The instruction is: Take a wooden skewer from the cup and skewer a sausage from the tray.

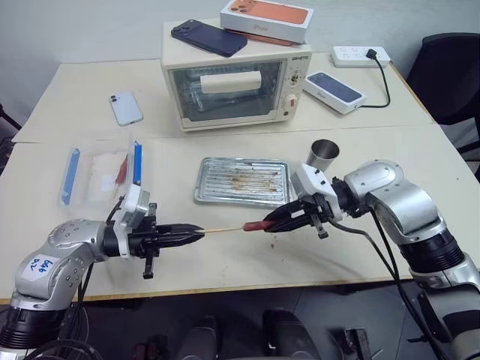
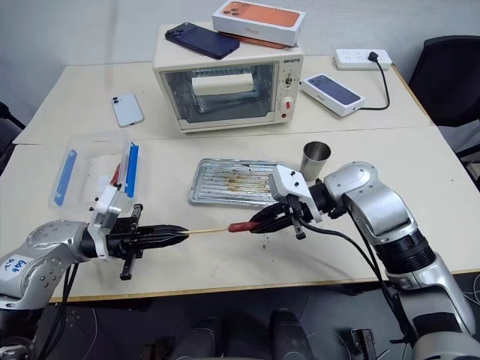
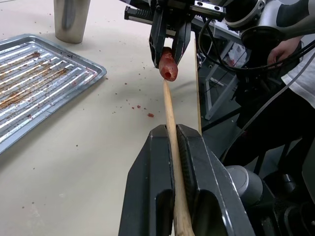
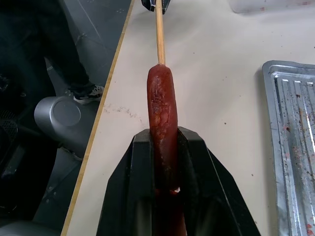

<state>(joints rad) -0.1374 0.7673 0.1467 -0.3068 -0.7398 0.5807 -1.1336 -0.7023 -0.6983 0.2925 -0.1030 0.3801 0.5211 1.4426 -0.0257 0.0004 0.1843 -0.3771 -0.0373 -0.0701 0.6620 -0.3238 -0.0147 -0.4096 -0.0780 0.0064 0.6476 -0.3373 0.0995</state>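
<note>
- Left eye view: left hand (image 1: 196,232) clamps the skewer (image 1: 223,229), level, in front of the tray (image 1: 241,181).
- Right hand (image 1: 271,222) grips the sausage (image 1: 255,225), skewer tip touching its end.

I see even, bright indoor light, soft shadows on the table (image 1: 225,247); my wrist views blur up close.

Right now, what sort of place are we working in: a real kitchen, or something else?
Probably an office or lab staged as a kitchen, not a real one. A toaster oven sits on plain desks with phones and a power strip, and an office chair stands beside them.
</note>
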